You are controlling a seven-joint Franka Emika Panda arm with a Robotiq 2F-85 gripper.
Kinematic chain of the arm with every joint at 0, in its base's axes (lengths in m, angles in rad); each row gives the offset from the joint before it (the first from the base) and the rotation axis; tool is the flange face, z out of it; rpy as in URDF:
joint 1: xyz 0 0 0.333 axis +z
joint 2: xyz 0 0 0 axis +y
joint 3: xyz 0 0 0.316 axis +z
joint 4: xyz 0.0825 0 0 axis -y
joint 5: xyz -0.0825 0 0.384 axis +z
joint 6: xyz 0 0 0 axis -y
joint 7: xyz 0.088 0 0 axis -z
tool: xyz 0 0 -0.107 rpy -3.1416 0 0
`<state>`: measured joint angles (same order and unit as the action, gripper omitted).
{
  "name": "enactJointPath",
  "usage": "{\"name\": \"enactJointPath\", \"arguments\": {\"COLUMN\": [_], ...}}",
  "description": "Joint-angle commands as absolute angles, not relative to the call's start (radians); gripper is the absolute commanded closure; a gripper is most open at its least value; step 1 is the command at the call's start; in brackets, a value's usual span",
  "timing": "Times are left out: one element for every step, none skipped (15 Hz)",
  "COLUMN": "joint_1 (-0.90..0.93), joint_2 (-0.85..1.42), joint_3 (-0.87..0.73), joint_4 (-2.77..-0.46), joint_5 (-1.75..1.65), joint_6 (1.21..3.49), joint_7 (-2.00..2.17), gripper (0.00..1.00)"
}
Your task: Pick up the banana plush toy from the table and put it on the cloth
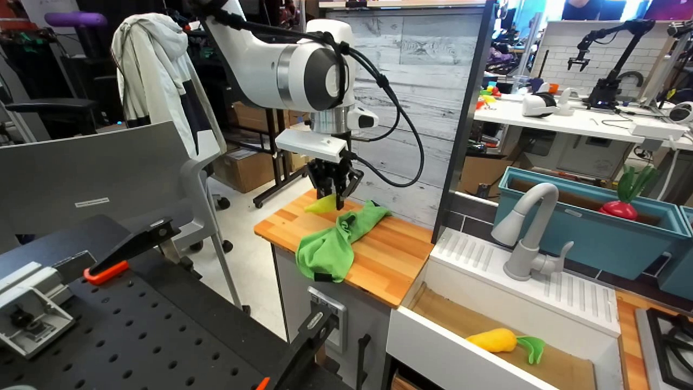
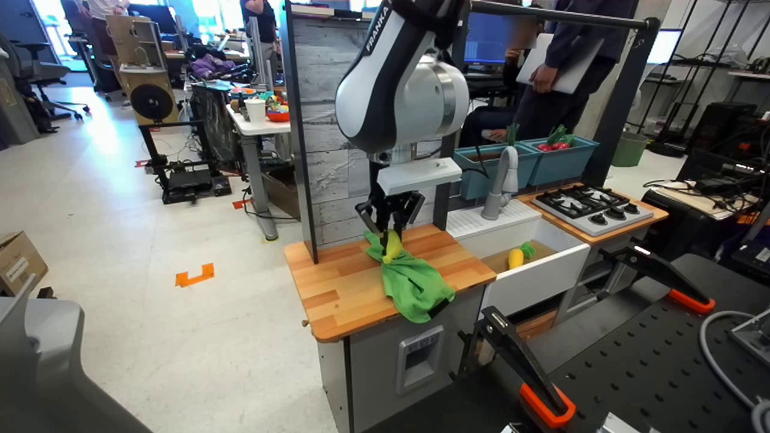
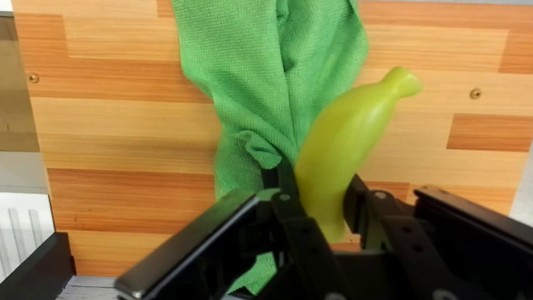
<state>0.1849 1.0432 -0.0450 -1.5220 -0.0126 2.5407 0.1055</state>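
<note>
The yellow banana toy (image 3: 341,137) is between the two fingers of my gripper (image 3: 320,193) in the wrist view, with both fingers against its sides. It tilts, its stem end pointing up and right in that view. It appears held a little above the wooden tabletop, beside and partly over the cloth's edge. The banana also shows in both exterior views (image 1: 321,205) (image 2: 393,246), below my gripper (image 1: 331,199) (image 2: 391,233). The green cloth (image 3: 250,62) lies crumpled across the tabletop (image 1: 390,254). In both exterior views the cloth (image 1: 327,252) (image 2: 415,285) hangs over the front edge.
A wood-look panel (image 1: 411,108) stands upright behind the tabletop. A sink (image 1: 455,357) with a grey faucet (image 1: 528,244) adjoins it and holds a yellow toy vegetable with green leaves (image 1: 495,340). A grey chair (image 1: 108,179) and black clamps (image 2: 529,373) stand nearby.
</note>
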Motion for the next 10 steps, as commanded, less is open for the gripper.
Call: {"name": "enactJointPath", "arguments": {"joint_1": [0.190, 0.189, 0.188, 0.187, 0.186, 0.185, 0.184, 0.183, 0.181, 0.180], "joint_2": [1.135, 1.157, 1.183, 1.205, 1.226, 1.249, 1.270, 1.287, 1.303, 1.316], "joint_3": [-0.059, -0.063, -0.067, -0.071, -0.075, -0.079, -0.083, -0.086, -0.088, -0.090], "joint_4": [-1.395, -1.369, -1.338, -1.311, -1.284, -1.255, -1.227, -1.203, -1.180, -1.161], "joint_5": [-0.049, -0.051, -0.053, -0.054, -0.054, -0.055, -0.056, -0.056, -0.056, -0.057], "joint_6": [2.479, 2.469, 2.450, 2.433, 2.417, 2.398, 2.382, 2.370, 2.356, 2.346], "joint_7": [0.122, 0.122, 0.124, 0.125, 0.126, 0.127, 0.130, 0.131, 0.130, 0.131], "gripper": [0.93, 0.93, 0.93, 0.93, 0.93, 0.93, 0.93, 0.93, 0.93, 0.93]}}
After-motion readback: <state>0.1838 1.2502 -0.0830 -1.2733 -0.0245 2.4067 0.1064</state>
